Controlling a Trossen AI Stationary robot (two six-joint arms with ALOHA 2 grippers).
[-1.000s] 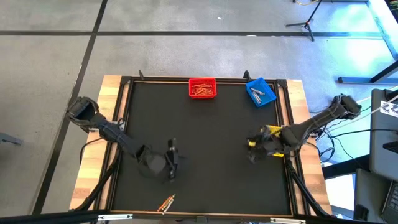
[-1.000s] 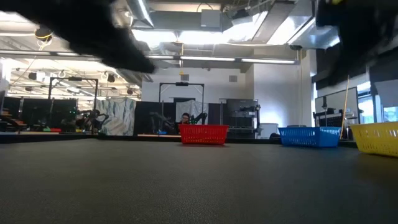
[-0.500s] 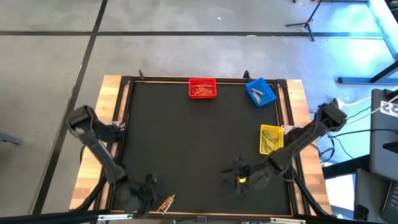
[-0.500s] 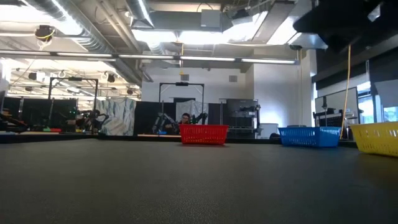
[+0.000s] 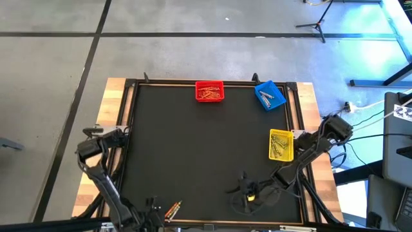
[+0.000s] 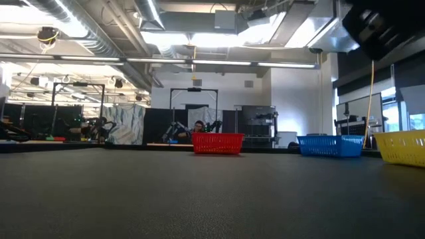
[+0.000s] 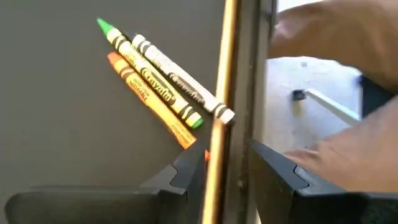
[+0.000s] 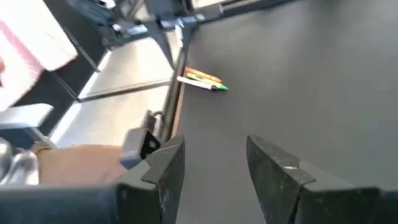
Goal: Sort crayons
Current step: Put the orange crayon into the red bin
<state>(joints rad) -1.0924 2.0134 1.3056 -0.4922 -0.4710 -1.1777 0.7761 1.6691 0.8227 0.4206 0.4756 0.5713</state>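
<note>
Three loose crayons (image 5: pixel 172 209), one green, one white and one orange, lie side by side on the black mat against the near rail (image 7: pixel 225 74). My left gripper (image 5: pixel 153 207) hovers open just left of them. In its wrist view the left gripper (image 7: pixel 227 155) has one finger on each side of the rail, and the inner fingertip (image 7: pixel 189 163) is close to the orange crayon's end. My right gripper (image 5: pixel 237 185) stands open over the near right of the mat with nothing between its fingers (image 8: pixel 214 149). It faces the same crayons (image 8: pixel 202 81).
A red bin (image 5: pixel 209 91) and a blue bin (image 5: pixel 270 95) stand at the far edge, and a yellow bin (image 5: pixel 280 144) stands at the right edge. All three hold crayons. A raised rail frames the mat, with a wooden border (image 5: pixel 96 193) outside it. The middle of the mat is bare.
My left gripper has swung from the mat's near-middle toward the near edge and down, and now stands beside the loose crayons. My right gripper has left the yellow bin and gone toward the near edge and the left, which uncovers that bin.
</note>
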